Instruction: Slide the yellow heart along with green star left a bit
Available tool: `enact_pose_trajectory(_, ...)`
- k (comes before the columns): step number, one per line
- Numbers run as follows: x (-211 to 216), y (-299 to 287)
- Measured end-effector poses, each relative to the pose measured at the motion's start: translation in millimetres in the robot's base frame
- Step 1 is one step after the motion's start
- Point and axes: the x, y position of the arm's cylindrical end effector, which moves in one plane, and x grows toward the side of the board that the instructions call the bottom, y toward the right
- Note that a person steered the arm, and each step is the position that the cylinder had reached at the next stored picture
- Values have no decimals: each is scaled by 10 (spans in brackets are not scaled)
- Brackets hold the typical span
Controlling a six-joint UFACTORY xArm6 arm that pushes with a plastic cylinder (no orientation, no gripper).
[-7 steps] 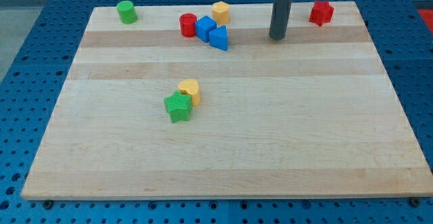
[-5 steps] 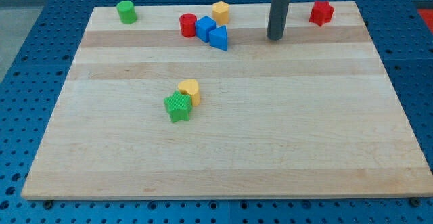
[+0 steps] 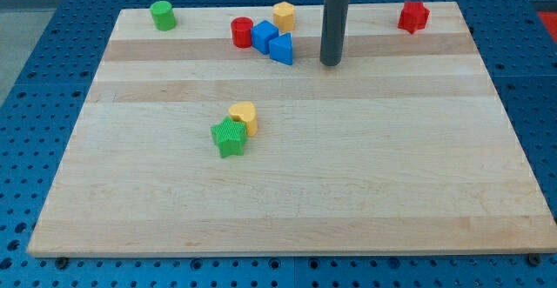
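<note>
Green star (image 3: pixel 229 137) sits left of centre on the worktop (image 3: pixel 348 184), ridged top, bright green. Yellow heart (image 3: pixel 244 116) touches it at the star's upper right, rounded lobes, slightly farther back. The pair stands alone in the middle band, well apart from everything else.

Worktop is a pale wooden board with lengthwise plank stripes, resting on a blue perforated base (image 3: pixel 26 105) that shows on all sides.

Farther back, near the view's top: blue triangular block (image 3: pixel 281 50), blue cube (image 3: pixel 264 36) and red cylinder (image 3: pixel 242 32) cluster together, touching or nearly so, with a yellow-orange hexagonal block (image 3: pixel 284 15) just behind them. Green cylinder (image 3: pixel 162 15) stands at the top left corner, red block (image 3: pixel 413 16), shape unclear, at the top right.

My tip (image 3: pixel 330 63) rests on the board just to the right of the blue triangular block, not touching it, and well above and to the right of the heart and star. No fingers on this rod; it holds nothing and touches no block.
</note>
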Motion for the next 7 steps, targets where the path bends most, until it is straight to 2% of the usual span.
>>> enact_pose_trajectory(1, 117, -99)
enact_pose_trajectory(5, 1285, -654)
enact_pose_trajectory(7, 1358, -1081)
